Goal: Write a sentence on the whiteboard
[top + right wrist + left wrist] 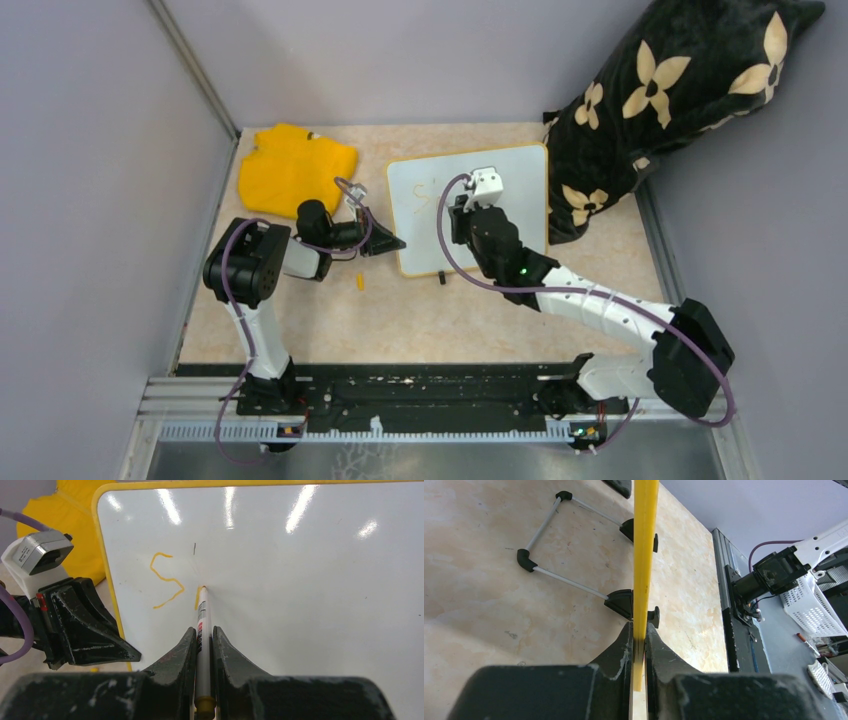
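The whiteboard (520,180) lies on the table's far middle; its glossy face fills the right wrist view (300,605). On it stand a yellow-orange "S" (165,580) and a short second stroke, the start of the sentence. My right gripper (202,635) is shut on a grey marker (202,625) whose tip touches the board just right of the "S". My left gripper (639,635) is shut on the board's yellow rim (644,545) at its left edge, also seen from above (385,243). A black clip foot (621,602) with a wire stand shows beside the rim.
A yellow cloth (295,165) lies at the far left. A dark flowered cushion (670,90) leans at the far right, against the board's right edge. A small yellow marker cap (359,282) and a black piece (441,277) lie near the board's near edge.
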Available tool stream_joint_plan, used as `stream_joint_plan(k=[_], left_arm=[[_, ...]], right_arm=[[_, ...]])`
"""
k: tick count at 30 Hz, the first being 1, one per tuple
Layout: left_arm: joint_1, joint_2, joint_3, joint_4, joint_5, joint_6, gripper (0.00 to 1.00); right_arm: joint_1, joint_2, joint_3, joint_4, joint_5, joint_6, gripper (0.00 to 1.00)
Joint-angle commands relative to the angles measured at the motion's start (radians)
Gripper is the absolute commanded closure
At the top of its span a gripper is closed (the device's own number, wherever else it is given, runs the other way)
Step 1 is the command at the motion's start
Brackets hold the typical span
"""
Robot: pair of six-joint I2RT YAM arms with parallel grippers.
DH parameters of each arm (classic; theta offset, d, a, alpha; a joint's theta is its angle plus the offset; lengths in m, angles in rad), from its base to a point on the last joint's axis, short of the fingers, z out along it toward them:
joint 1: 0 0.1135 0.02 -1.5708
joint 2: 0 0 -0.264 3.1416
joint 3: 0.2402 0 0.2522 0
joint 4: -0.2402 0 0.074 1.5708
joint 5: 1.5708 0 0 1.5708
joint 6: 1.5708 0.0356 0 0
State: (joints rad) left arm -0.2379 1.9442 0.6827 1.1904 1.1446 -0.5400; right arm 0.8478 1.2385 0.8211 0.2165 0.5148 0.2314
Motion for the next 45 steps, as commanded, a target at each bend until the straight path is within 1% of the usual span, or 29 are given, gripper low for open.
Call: stream_joint_plan(k=[1, 12, 21, 33, 45], left_arm=[[-0.011, -0.011, 0.004, -0.046, 0.017, 0.012, 1.00], [-0.011, -0.011, 0.003, -0.046, 0.017, 0.012, 1.00], [-0.011, -0.012, 0.004, -0.045, 0.018, 0.012, 1.00], [-0.011, -0.011, 0.003, -0.045, 0.018, 0.014, 1.00], [-0.011, -0.010, 0.003, -0.046, 0.019, 0.015, 1.00]], right_arm=[[-0.021, -0.025, -0.003, 0.006, 0.030, 0.004, 1.00], [-0.021, -0.059, -0.060, 0.004, -0.021, 0.015, 1.00], [-0.021, -0.060, -0.069, 0.004, -0.033, 0.027, 1.00], [-0.023, -0.030, -0.008, 0.016, 0.022, 0.000, 1.00], [-0.036, -0.018, 0.022, 0.027, 0.027, -0.013, 1.00]])
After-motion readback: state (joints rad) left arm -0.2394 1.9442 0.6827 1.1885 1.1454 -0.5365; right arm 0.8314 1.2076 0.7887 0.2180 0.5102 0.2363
